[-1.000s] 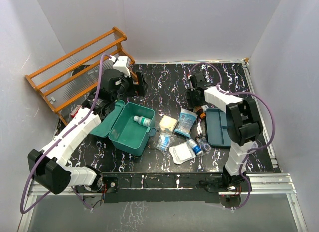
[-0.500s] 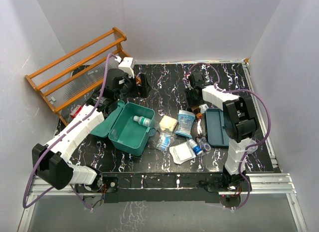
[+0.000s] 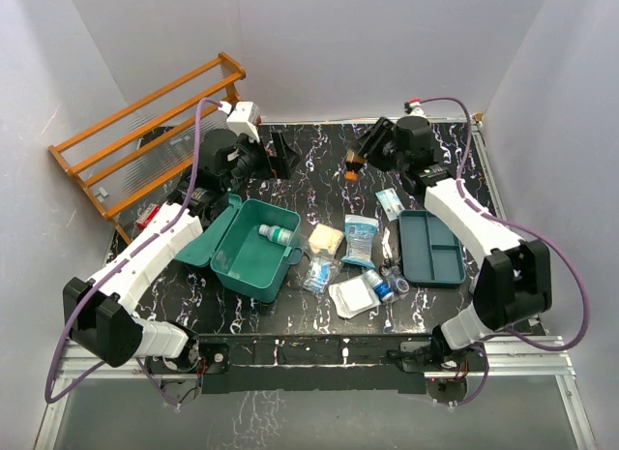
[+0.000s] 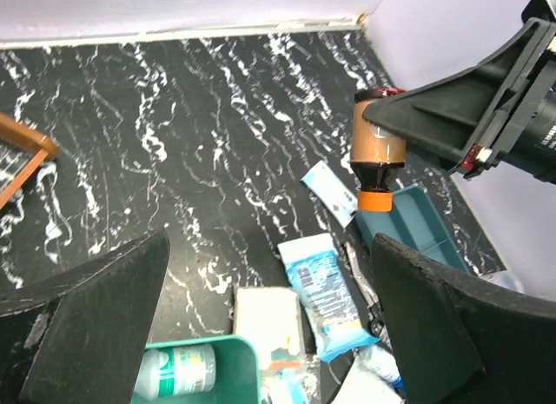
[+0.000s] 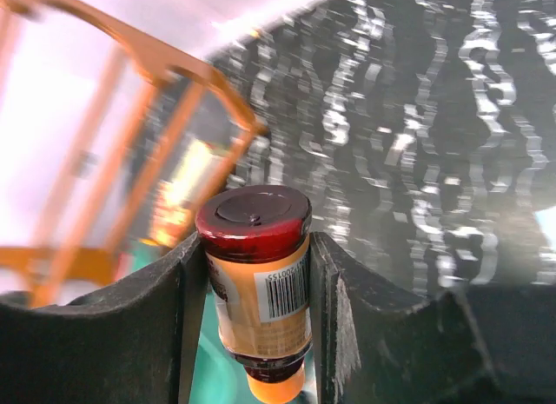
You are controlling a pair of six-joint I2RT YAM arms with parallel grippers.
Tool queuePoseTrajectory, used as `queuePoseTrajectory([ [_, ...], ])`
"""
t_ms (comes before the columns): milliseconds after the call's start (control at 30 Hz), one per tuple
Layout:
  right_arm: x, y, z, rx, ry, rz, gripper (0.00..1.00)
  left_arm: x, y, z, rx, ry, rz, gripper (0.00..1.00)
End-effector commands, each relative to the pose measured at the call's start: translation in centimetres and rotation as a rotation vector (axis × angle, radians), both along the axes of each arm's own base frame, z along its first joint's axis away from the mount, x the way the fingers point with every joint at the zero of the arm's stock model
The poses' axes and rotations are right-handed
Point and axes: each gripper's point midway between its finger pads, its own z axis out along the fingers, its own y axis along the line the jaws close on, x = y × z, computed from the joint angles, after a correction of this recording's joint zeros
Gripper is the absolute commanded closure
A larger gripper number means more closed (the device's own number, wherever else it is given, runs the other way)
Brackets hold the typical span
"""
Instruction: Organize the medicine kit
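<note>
Right gripper (image 3: 356, 165) squeezing brown bottle (image 4: 377, 152), holding it up over far side of table (image 3: 319, 145), orange end pointing down. Medicine kit (image 3: 240, 256) sitting open, off to left and nearer, just by left arm. White bottle (image 3: 278, 234) lying inside. Left gripper (image 4: 269, 239) hanging wide open, holding nothing. Flat tray (image 3: 430, 249) lying over at right.

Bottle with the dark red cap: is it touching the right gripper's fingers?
Touching. Right wrist view shows both fingers pressed against the bottle at its sides, no gap.
</note>
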Motion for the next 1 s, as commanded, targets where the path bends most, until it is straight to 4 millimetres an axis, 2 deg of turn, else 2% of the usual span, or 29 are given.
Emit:
queuePoseTrajectory([
  [0, 0.8, 2.1, 7.2, 0.546, -0.015, -0.147, 0.63, 0.4, -1.8, 4.5, -0.123, -0.144, -0.073, 0.01],
  [67, 0.6, 2.4, 6.8, 0.695, 0.118, -0.221, 0.63, 0.1, -2.9, 5.2, -0.095, -0.228, -0.151, 0.01],
  [133, 0.1, 3.4, 6.7, 0.830, 0.213, -0.217, 0.64, 0.0, -3.4, 5.1, -0.047, -0.306, -0.175, 0.01],
  [167, -0.6, 4.8, 6.1, 0.940, 0.342, -0.197, 0.64, 0.2, -3.7, 4.7, 0.046, -0.406, -0.182, 0.01],
  [300, -1.5, 6.8, 5.0, 1.031, 0.509, -0.184, 0.64, -0.2, -5.0, 3.4, 0.138, -0.523, -0.244, 0.01],
  [367, -1.9, 7.1, 5.3, 1.052, 0.524, -0.191, 0.64, -0.8, -5.8, 3.5, 0.135, -0.547, -0.264, 0.01],
  [400, -2.1, 7.1, 5.4, 1.056, 0.533, -0.200, 0.64, -0.9, -6.8, 2.4, 0.139, -0.530, -0.282, 0.01],
  [467, -2.5, 7.3, 5.6, 1.072, 0.549, -0.207, 0.64, -1.0, -7.8, 1.7, 0.127, -0.527, -0.290, 0.02],
  [567, -3.1, 7.7, 6.3, 1.096, 0.563, -0.195, 0.64, -0.6, -8.5, 1.3, 0.086, -0.527, -0.261, 0.03],
  [667, -3.7, 8.1, 6.8, 1.102, 0.571, -0.184, 0.64, 0.8, -8.4, 0.9, 0.064, -0.501, -0.184, 0.07],
  [800, -4.2, 8.5, 7.3, 1.124, 0.576, -0.170, 0.63, 2.3, -7.7, 0.6, 0.015, -0.457, -0.077, 0.19],
  [967, -4.7, 9.0, 7.7, 1.136, 0.580, -0.146, 0.63, 2.4, -8.2, -0.8, -0.024, -0.411, -0.075, 0.23],
])
